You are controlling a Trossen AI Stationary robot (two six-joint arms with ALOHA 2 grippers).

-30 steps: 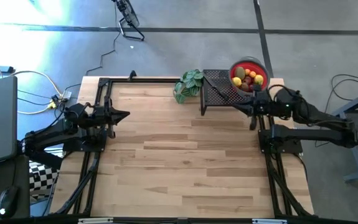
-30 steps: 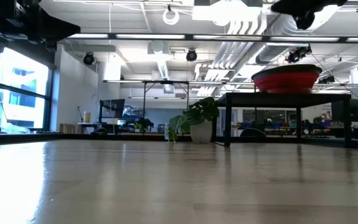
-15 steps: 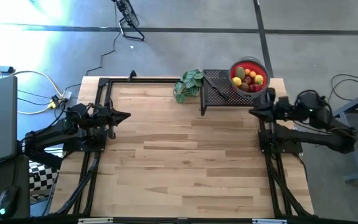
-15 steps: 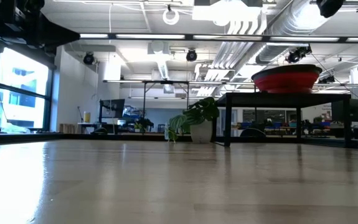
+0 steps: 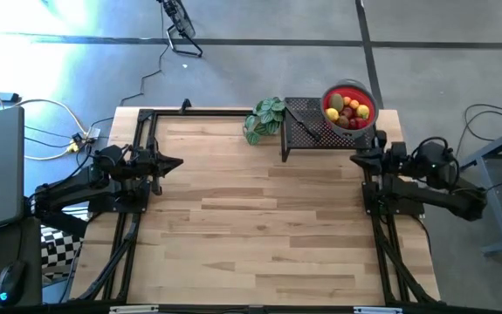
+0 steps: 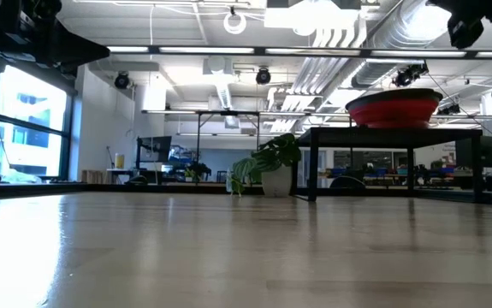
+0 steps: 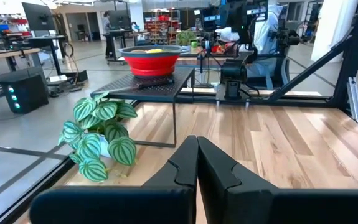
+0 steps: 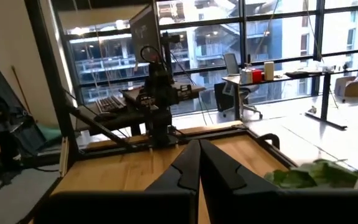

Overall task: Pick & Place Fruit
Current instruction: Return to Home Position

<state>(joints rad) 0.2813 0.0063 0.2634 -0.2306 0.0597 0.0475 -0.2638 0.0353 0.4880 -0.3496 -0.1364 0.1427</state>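
Several small toy fruits [image 5: 348, 110], orange, yellow, red and green, lie in a red bowl [image 5: 333, 94] on a black mesh stand [image 5: 307, 128] at the table's far right. The bowl also shows in the low view [image 6: 393, 109] and the left wrist view [image 7: 151, 58]. My left gripper [image 5: 177, 162] is shut and empty above the table's left side. My right gripper [image 5: 355, 158] is shut and empty at the right edge, just near of the stand.
A green leafy plant [image 5: 264, 119] stands at the far edge, left of the stand. Black frame rails [image 5: 146, 139] run along the table's left, far and right sides. The bare wooden tabletop [image 5: 259, 218] lies between the arms.
My right arm has drawn back toward the table's right edge, and its gripper has gone a little toward the near edge, away from the stand. It stays shut and empty. The fruits and bowl have not moved.
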